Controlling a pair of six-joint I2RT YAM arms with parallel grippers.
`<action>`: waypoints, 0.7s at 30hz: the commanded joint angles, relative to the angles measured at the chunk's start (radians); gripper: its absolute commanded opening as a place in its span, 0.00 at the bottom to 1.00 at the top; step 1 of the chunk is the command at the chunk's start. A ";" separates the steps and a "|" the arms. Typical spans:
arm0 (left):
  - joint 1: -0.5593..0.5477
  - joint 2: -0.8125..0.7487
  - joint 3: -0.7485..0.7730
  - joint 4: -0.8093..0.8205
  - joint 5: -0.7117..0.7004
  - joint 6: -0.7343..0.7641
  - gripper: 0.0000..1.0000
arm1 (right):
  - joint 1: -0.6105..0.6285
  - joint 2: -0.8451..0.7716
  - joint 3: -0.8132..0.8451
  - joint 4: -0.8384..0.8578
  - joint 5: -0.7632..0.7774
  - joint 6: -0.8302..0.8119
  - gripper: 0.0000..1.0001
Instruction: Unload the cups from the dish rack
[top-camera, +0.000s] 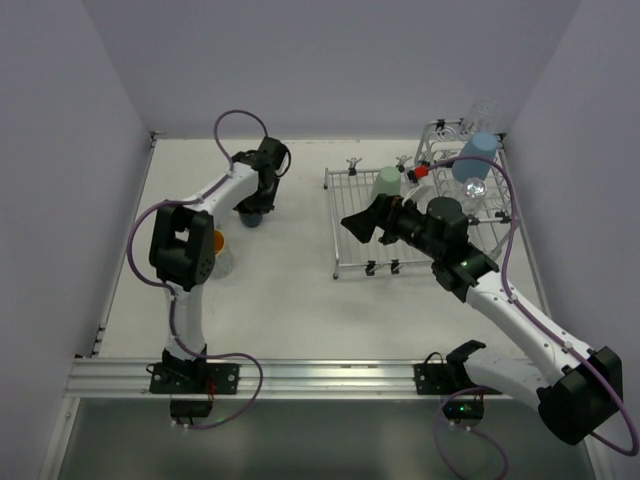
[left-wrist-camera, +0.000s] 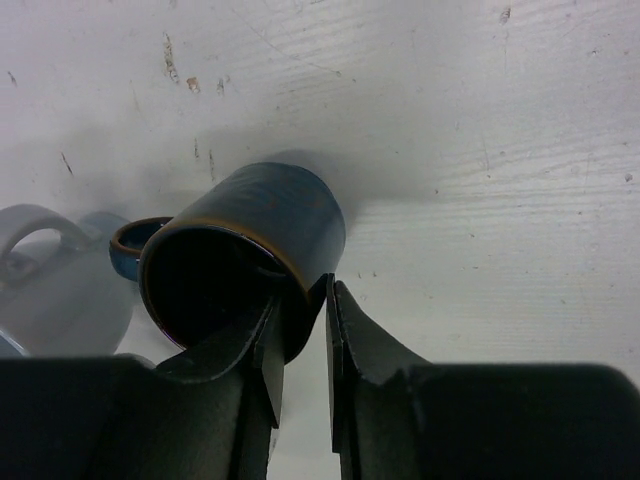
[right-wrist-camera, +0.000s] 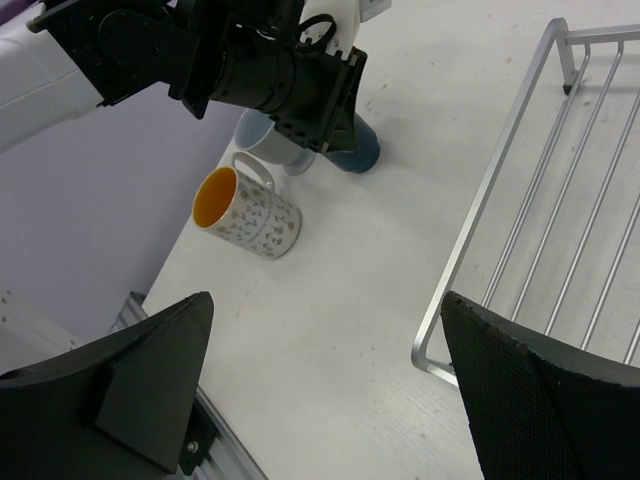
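Observation:
The dark blue mug (left-wrist-camera: 270, 215) stands on the table left of the dish rack (top-camera: 345, 250). My left gripper (left-wrist-camera: 325, 285) reaches down over it, one finger inside the rim and one outside. The jaws are slightly parted, open, with a gap showing around the mug's wall. Beside it are a pale grey mug (right-wrist-camera: 258, 135) and the whitish cup with the orange inside (right-wrist-camera: 250, 212). On the rack sit a pale green tumbler (top-camera: 388, 183), a light blue tumbler (top-camera: 476, 158) and a clear glass (top-camera: 475, 187). My right gripper (right-wrist-camera: 345, 380) hovers wide open and empty by the rack's left edge.
Black clips hang on the rack's wires. Purple walls close in the table on the left, back and right. An aluminium rail (top-camera: 300, 375) runs along the near edge between the arm bases.

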 joint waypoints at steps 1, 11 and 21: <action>0.011 -0.048 -0.020 0.034 -0.030 0.031 0.27 | 0.006 0.007 0.045 -0.014 0.034 -0.033 0.99; 0.014 -0.151 0.004 0.068 -0.064 0.019 0.79 | 0.007 0.102 0.133 -0.132 0.267 -0.130 0.99; 0.012 -0.698 -0.281 0.537 0.218 -0.059 1.00 | 0.033 0.285 0.257 -0.146 0.660 -0.268 0.99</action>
